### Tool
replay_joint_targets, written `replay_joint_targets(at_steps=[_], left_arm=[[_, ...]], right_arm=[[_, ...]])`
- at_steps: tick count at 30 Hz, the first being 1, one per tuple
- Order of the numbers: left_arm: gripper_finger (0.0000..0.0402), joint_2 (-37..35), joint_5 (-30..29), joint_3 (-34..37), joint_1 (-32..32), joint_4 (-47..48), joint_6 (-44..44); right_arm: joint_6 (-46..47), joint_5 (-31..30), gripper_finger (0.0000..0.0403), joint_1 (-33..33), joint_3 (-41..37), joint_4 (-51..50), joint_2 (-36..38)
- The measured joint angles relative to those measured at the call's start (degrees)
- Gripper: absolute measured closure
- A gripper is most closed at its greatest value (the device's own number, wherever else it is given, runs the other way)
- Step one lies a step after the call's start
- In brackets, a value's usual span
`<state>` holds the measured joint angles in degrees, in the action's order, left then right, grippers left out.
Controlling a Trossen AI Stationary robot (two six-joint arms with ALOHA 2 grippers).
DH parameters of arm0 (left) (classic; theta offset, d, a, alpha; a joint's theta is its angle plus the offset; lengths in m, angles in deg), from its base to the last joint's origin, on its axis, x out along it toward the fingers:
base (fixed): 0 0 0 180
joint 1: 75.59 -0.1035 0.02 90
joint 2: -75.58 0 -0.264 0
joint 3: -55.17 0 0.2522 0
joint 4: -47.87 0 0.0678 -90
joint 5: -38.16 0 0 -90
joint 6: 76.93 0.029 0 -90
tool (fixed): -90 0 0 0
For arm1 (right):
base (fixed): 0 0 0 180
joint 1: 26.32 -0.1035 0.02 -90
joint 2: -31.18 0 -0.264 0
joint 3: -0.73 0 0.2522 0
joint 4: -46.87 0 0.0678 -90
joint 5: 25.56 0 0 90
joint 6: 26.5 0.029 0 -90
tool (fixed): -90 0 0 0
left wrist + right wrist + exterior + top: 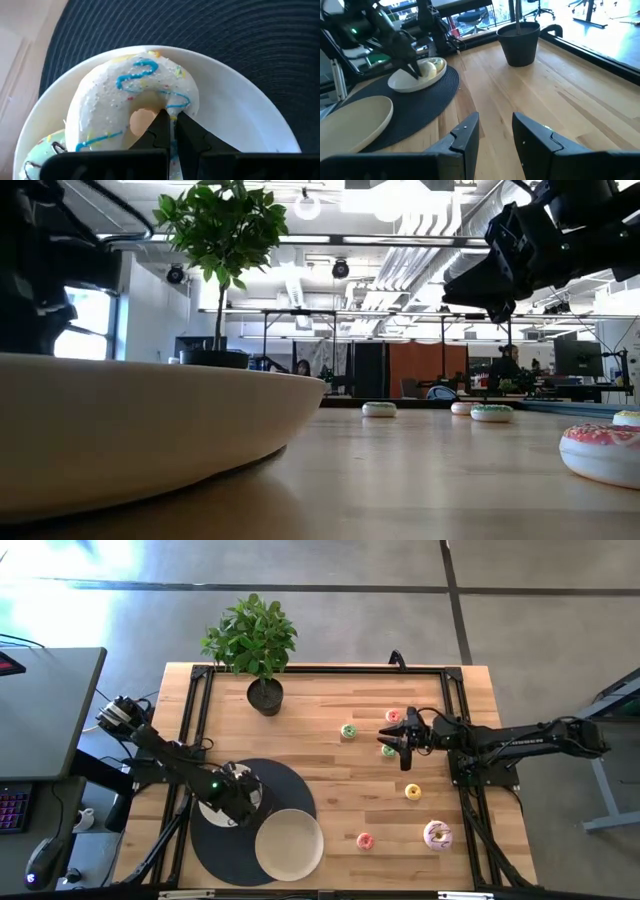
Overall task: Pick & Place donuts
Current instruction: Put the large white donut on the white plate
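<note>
A potted plant (pixel 255 645) stands at the far side of the wooden desk (pixel 320 730), well clear of both arms. On the near left lies a dark round mat (pixel 290 780) carrying two plates: a small white plate (pixel 402 82) under the left hand (pixel 243 802), and an empty cream plate (pixel 289 844) just beside it.

Loose donuts lie on the right half of the desk: a green donut (pixel 348 731), a pink donut (pixel 394 716), a yellow donut (pixel 412 791), an orange-pink donut (pixel 365 840) and a larger lilac donut (pixel 437 834). Another green one (pixel 387 751) sits just below the right hand (pixel 402 747).

The left hand reaches down into the small plate, its fingers (pixel 165 127) nearly together at the hole of a white donut (pixel 130 105) with blue icing; a pale green donut (pixel 42 150) lies against it.

The right hand hovers above the desk, its fingers (pixel 462 135) apart and holding nothing.
</note>
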<state>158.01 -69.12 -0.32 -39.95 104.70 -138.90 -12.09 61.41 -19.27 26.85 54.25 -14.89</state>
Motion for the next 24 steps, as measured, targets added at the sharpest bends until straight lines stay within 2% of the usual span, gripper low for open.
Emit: replay_joint_targets(at_steps=[6, 17, 20, 24], left_arm=[[0.0383, 0.00, -1.75, 0.41, 0.00, -1.68, -1.69], [0.0267, 0.11, -3.36, 0.43, 0.00, -4.56, -1.45], [0.0248, 0.15, -3.94, -0.23, 0.00, -3.47, -1.22], [0.0239, 0.17, -0.88, -3.63, 0.00, -1.65, 1.64]], right_arm=[[0.11, -0.02, 0.0289, 0.02, 0.02, 0.41, -0.39], [0.11, -0.02, 0.0289, 0.02, 0.02, 1.49, -0.65], [0.11, -0.02, 0.0289, 0.02, 0.02, 1.47, -0.65], [0.11, 0.18, 0.0289, 0.02, 0.02, 1.60, -0.65]])
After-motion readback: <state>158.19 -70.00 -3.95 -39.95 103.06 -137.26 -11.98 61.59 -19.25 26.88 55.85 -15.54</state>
